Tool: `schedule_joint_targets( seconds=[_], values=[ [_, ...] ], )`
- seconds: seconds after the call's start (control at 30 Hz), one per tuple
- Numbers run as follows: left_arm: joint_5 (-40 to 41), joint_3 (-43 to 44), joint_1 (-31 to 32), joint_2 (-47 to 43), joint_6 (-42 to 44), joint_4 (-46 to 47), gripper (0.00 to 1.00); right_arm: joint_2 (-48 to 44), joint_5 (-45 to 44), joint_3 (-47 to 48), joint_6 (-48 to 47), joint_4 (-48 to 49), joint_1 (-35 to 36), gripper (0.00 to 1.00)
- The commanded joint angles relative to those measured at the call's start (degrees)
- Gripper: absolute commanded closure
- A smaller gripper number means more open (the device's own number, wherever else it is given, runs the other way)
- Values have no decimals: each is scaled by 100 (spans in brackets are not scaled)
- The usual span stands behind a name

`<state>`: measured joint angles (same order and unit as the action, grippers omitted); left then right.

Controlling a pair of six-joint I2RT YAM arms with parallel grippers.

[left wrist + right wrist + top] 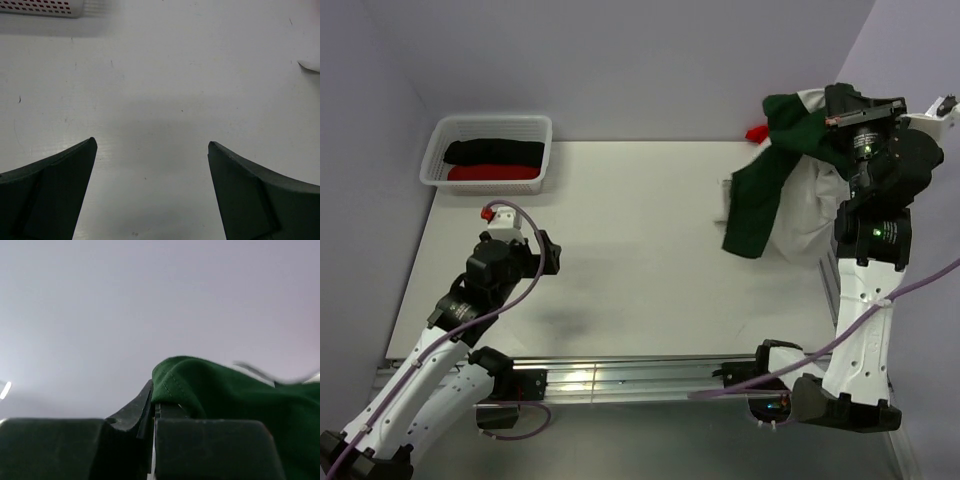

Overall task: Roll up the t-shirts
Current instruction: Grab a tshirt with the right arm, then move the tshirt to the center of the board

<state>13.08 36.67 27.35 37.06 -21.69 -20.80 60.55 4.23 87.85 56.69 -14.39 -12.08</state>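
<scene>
My right gripper (832,112) is raised at the far right and shut on the cream t-shirt with dark green sleeves (765,190), which hangs from it down to the table. In the right wrist view the green cloth (215,390) drapes over the closed fingers (130,415). A bit of red t-shirt (756,132) shows behind the hanging shirt. A black roll (492,152) and a red roll (492,173) lie in the white mesh basket (543,128) at the far left. My left gripper (552,254) is open and empty above bare table (152,145).
The basket's corner (45,7) shows at the top left of the left wrist view, and a cloth edge (309,66) at its right. A metal rail (620,378) runs along the table's near edge. Lilac walls close the back and sides.
</scene>
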Motion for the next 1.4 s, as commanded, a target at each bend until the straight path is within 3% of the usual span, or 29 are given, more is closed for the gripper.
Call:
schedule_joint_targets(
  seconds=[0.0,0.13,0.27,0.47,0.73,0.93,1.07,1.27,1.37],
  values=[
    [63,78,16,-102,86,173,1,-8,2470,355,-184,568,109,100],
    [89,60,16,-146,95,208,0,-53,3143,864,-298,280,486,100],
    [150,86,16,-146,86,181,1,-70,3822,331,210,839,924,100],
    [230,95,24,-243,69,146,1,-27,3234,-365,-70,885,2339,100],
    [-191,200,24,-664,182,172,0,370,2672,127,-483,613,4167,100],
    [-840,52,24,-1472,402,444,0,123,2187,-329,-615,446,4319,100],
    [-1570,-264,16,-1851,526,892,1,62,2424,-962,-221,1015,4328,100],
    [-3220,-195,24,-1158,429,1174,0,79,2416,-1148,-88,1158,4372,100],
    [-3662,-221,33,-964,324,1341,0,79,2363,-1192,0,1237,4398,100]
  ],
)
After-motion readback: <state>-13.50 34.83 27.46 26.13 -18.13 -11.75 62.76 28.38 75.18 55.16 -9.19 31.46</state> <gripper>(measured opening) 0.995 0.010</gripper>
